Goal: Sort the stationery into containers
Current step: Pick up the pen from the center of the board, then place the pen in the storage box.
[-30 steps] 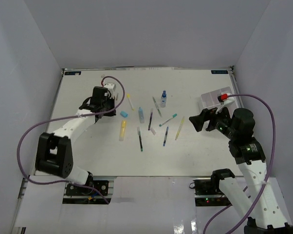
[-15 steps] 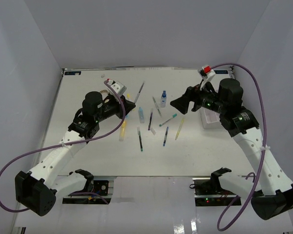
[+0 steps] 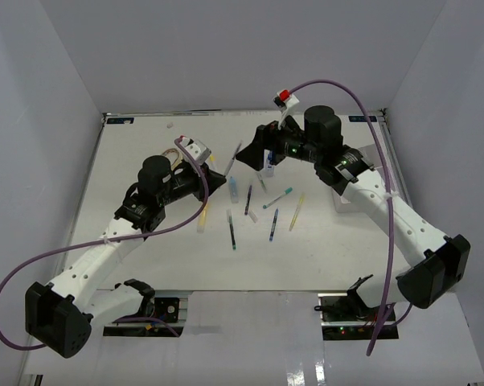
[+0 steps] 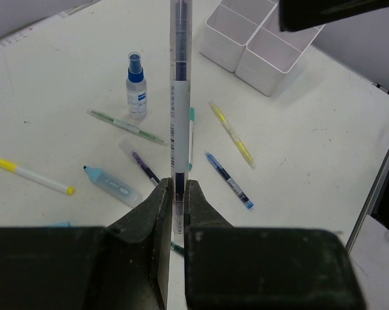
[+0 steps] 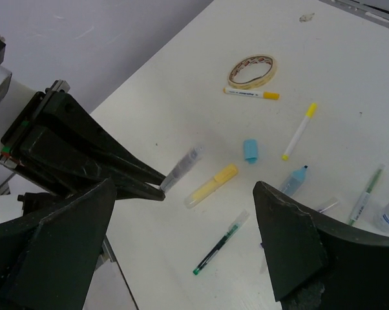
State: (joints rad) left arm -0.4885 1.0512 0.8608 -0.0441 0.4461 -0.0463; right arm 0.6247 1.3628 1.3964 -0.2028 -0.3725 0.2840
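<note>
My left gripper (image 4: 178, 194) is shut on the lower end of a clear-barrelled dark pen (image 4: 179, 97), which it holds above the table (image 3: 218, 178). My right gripper (image 3: 252, 153) hangs wide open just past the pen's free tip (image 3: 236, 150), not touching it. In the right wrist view the held pen (image 5: 181, 168) lies ahead of the open right gripper (image 5: 181, 258). More stationery lies below: a yellow tube (image 5: 210, 186), a green pen (image 5: 220, 242), a light-blue eraser (image 5: 250, 150) and a blue bottle (image 4: 136, 84). The white divided container (image 4: 256, 45) stands at the far right.
A tan tape loop (image 5: 252, 71) and two white markers with yellow caps (image 5: 251, 94) lie toward the back left. A blue highlighter (image 4: 107, 184), a yellow pen (image 4: 233, 134) and a blue pen (image 4: 228, 179) are scattered mid-table. The right arm's link (image 3: 371, 197) crosses over the container.
The left arm came up off the table's back left with the pen in its jaws. The right arm swung from the container side to the centre, and its jaws widened a little.
</note>
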